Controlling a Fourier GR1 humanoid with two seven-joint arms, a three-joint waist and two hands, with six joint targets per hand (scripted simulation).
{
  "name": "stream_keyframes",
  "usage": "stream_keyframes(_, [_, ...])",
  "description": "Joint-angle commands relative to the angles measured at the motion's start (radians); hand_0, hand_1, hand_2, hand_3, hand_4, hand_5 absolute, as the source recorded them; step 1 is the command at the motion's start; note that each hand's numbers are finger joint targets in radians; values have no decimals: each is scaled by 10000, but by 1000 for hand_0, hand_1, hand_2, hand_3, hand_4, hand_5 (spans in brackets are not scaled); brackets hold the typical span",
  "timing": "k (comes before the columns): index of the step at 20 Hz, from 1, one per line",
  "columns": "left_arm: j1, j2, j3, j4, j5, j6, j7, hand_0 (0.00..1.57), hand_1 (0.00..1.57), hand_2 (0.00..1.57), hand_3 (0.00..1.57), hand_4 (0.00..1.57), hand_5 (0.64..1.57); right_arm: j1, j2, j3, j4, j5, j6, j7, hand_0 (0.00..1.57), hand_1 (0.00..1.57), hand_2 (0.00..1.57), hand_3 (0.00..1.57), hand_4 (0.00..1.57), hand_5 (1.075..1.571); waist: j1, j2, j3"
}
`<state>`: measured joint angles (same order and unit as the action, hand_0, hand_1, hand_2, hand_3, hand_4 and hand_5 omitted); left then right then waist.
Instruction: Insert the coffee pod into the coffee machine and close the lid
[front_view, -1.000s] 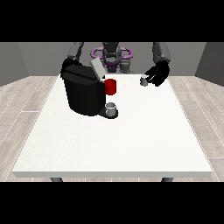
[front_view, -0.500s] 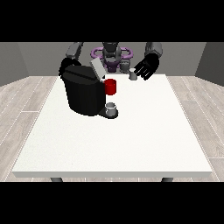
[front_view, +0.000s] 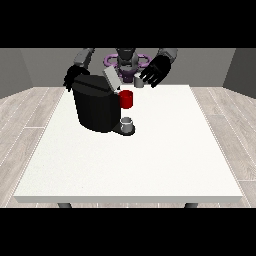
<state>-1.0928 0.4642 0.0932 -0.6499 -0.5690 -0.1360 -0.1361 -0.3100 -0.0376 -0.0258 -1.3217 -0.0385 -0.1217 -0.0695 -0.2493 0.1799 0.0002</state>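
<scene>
Front view: a black coffee machine (front_view: 95, 107) stands on the white tabletop (front_view: 150, 155) near its far edge, toward the view's left. Its grey lid (front_view: 111, 78) is tilted up and open. A red part (front_view: 126, 99) sits at the machine's front, above a small grey cup (front_view: 127, 123) on its base. The hand at the view's right (front_view: 156, 71) is raised above the far edge, fingers curled round the small grey coffee pod (front_view: 139, 82). The hand at the view's left (front_view: 72, 76) sits behind the machine; I cannot tell how its fingers lie.

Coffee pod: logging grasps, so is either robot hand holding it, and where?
The robot hand at the view's right holds the coffee pod; where exactly cannot be told.
</scene>
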Motion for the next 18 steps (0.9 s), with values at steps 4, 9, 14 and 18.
stream_keyframes(4, [-531, 220, 128, 231, -253, 225, 9, 1282, 1282, 1329, 1263, 517, 1571, -339, 197, 250, -621, 238, -409, 519, 0, 0, 0, 0, 509, 1571, -547, 505, -2])
stream_keyframes(9, [-922, 44, 106, 301, -341, 56, 475, 1277, 1277, 1303, 1236, 488, 1571, -244, 154, 440, -636, 488, -381, 369, 0, 0, 0, 0, 548, 1571, -613, 414, 0])
stream_keyframes(14, [-928, 179, 173, 359, -370, -74, 313, 1283, 1283, 1314, 1222, 504, 1571, -242, -141, -57, -544, 172, -197, 145, 0, 0, 0, 0, 526, 1571, -537, 789, 1])
stream_keyframes(18, [-803, 162, 262, 441, -404, 105, 178, 1268, 1268, 1300, 1217, 512, 1571, 29, -120, 53, -772, 322, -328, 292, 0, 0, 0, 0, 480, 1571, -636, 762, -1])
